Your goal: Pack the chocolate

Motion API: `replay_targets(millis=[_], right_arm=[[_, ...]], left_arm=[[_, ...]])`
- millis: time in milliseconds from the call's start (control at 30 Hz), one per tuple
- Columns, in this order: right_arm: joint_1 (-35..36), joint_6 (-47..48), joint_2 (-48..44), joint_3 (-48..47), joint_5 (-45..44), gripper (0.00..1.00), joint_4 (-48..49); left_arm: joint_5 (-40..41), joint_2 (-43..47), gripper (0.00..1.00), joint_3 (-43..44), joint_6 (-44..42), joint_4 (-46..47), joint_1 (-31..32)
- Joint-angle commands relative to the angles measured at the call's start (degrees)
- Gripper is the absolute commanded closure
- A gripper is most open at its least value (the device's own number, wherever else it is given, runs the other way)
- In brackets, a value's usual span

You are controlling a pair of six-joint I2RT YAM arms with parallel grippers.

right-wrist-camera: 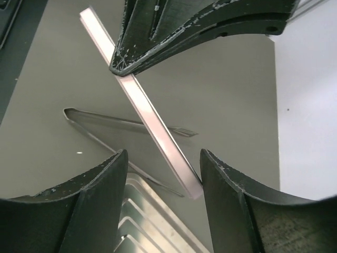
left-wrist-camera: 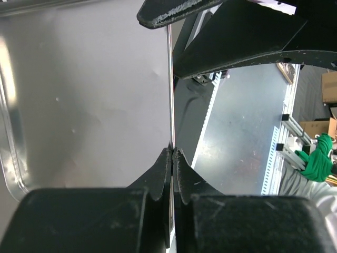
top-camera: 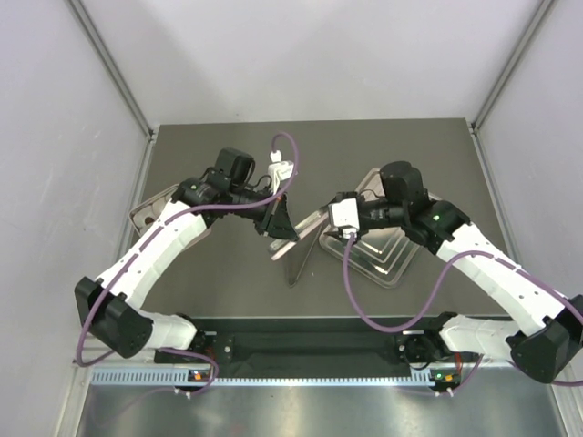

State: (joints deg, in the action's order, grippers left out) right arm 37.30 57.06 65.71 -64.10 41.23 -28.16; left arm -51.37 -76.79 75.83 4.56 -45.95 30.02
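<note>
Pinching metal tray (left-wrist-camera: 95,105) upright in fully closed left gripper (left-wrist-camera: 172,150); right gripper (right-wrist-camera: 163,153) parted around its edge, we judge for handover.

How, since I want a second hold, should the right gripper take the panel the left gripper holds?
Pinch the thin panel at its free end, beyond the left gripper, across its flat faces. It shows edge-on between the open fingers of the right gripper, so probably advance and close.

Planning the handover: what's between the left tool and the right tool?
A thin metal sheet, pinched by the left tool, its free end inside the open right tool; clearest in the right wrist view.
</note>
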Motion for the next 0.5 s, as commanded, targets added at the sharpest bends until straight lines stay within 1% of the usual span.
replay_targets(millis=[0, 100, 167, 300, 400, 467], right_arm=[[-0.5, 2.4, -0.2, 1.4, 3.8, 0.44, -2.1], [-0.6, 3.0, 0.4, 2.0, 2.0, 0.44, -2.1], [-0.5, 3.4, 1.0, 2.2, 1.1, 0.44, -1.7], [-0.3, 3.5, 2.1, 1.9, 0.8, 0.44, -0.3], [0.1, 3.5, 3.6, 1.2, 0.3, 0.48, -0.1], [0.5, 3.6, 4.8, 0.9, 0.0, 0.53, -0.1]], left_arm=[[-1.7, -0.3, 1.00, 3.3, -3.3, 1.0, 0.0], [-3.5, -0.7, 1.00, 3.8, -4.0, 0.8, 0.0], [-3.6, -0.8, 1.00, 4.2, -5.6, 0.4, 0.0], [-4.0, -2.0, 1.00, 4.6, -5.9, 0.2, 0.0], [-4.2, -2.6, 1.00, 4.5, -6.1, 0.1, 0.0], [-4.4, -3.1, 1.00, 4.8, -6.8, -0.3, 0.0]])
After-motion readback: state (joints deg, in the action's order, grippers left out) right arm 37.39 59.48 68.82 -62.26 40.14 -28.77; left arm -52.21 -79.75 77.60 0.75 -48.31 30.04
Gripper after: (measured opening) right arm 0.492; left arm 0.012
